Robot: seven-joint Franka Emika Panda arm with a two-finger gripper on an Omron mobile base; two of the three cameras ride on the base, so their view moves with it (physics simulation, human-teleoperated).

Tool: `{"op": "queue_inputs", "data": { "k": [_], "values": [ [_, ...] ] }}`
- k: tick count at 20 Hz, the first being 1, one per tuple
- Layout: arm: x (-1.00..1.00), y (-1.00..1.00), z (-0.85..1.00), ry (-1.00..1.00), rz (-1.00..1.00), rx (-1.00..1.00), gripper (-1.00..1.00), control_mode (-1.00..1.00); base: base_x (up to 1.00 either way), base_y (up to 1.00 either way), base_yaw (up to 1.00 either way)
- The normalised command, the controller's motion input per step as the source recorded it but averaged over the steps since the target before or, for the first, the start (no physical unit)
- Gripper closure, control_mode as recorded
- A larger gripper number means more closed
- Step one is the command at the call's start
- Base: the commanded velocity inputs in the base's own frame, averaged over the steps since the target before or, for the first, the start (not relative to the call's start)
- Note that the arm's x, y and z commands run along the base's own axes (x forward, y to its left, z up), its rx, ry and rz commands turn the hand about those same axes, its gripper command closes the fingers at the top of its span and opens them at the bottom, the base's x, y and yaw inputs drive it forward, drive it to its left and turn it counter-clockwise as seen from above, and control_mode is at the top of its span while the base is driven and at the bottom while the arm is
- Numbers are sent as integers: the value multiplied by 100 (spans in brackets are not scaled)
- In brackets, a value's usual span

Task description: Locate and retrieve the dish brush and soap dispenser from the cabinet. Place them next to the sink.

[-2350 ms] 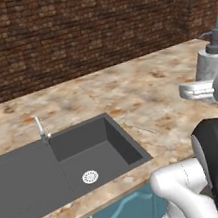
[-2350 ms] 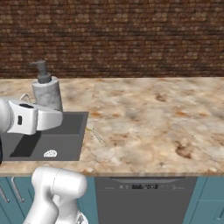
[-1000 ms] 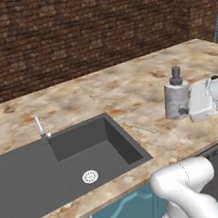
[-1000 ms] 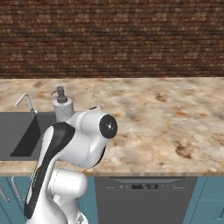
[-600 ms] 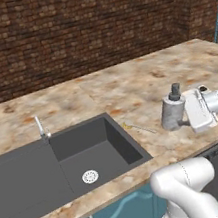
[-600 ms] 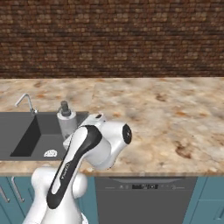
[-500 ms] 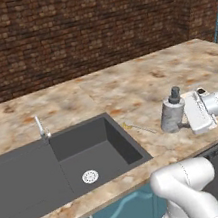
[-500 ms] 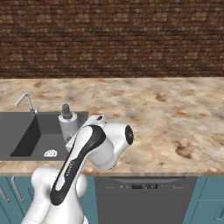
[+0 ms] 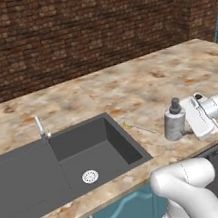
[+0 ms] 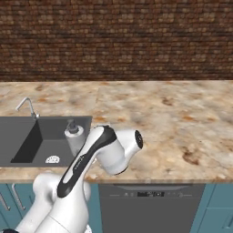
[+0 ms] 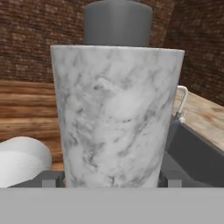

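Soap dispenser (image 9: 174,121) is held upright above the marbled counter (image 9: 142,82), just right of the sink (image 9: 64,162) near its front corner. Gripper (image 9: 186,117) reaches in level from the right, fingers spread wide on either side of the bottle, holding it. Tap (image 9: 41,128) sits behind the basin.

You have a speckled beige stone counter (image 9: 127,85) carrying the dark single-basin sink (image 9: 65,164) — the soap dispenser (image 9: 174,121) is held upright above it just right of the sink, a thin yellowish streak (image 9: 137,127) between them.
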Motion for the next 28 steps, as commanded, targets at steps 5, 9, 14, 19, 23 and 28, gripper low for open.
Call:
{"op": "queue_inputs", "data": {
  "k": [5, 9, 14, 19, 23, 28],
  "values": [
    [2, -2, -48, 0, 2, -9, 100, -100, 0, 0, 0],
    [7, -3, -43, -2, 0, -4, 100, -100, 0, 0, 0],
    [18, 0, -38, 0, 0, -1, 100, -100, 0, 0, 0],
    [25, 0, -31, -3, 0, 0, 100, -100, 0, 0, 0],
    [34, -4, -13, -3, 0, 6, 100, -100, 0, 0, 0],
    [47, -10, -12, 1, 0, 11, 100, -100, 0, 0, 0]
  ]
}}
